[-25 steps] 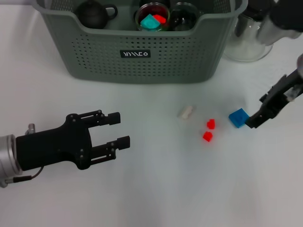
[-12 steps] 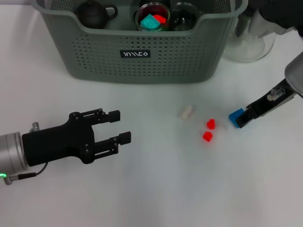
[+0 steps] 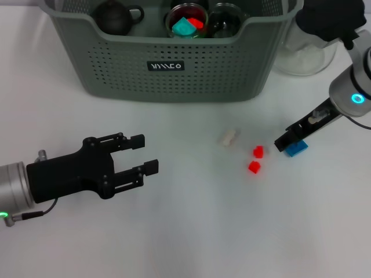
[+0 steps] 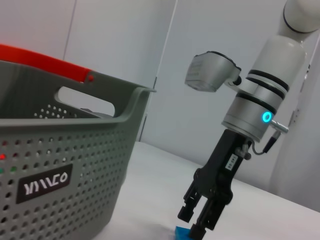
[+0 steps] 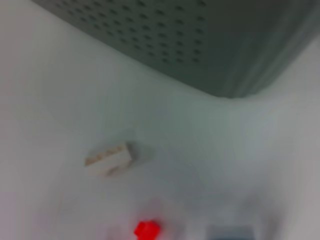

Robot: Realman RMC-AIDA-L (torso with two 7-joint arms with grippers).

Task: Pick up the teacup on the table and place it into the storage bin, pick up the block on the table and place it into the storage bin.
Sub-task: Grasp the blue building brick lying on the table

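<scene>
The grey-green storage bin [image 3: 174, 69] stands at the back, also seen in the left wrist view [image 4: 65, 165]. Inside it are a dark teapot [image 3: 116, 16], a glass teacup [image 3: 186, 22] holding red and teal blocks, and a second dark cup [image 3: 225, 20]. A blue block [image 3: 297, 148] lies on the table at the right. My right gripper [image 3: 283, 142] reaches down right beside it, its tip touching or just over the block [image 4: 182, 232]. My left gripper [image 3: 145, 156] hovers open at the left, holding nothing.
A white block [image 3: 228, 137] and two small red blocks [image 3: 258, 152] [image 3: 253, 167] lie on the table between the grippers. A clear glass pitcher [image 3: 304, 55] stands at the bin's right, partly behind my right arm.
My right gripper has swung left toward the middle, over the blue block, and the block has shifted slightly. My left arm has barely moved.
</scene>
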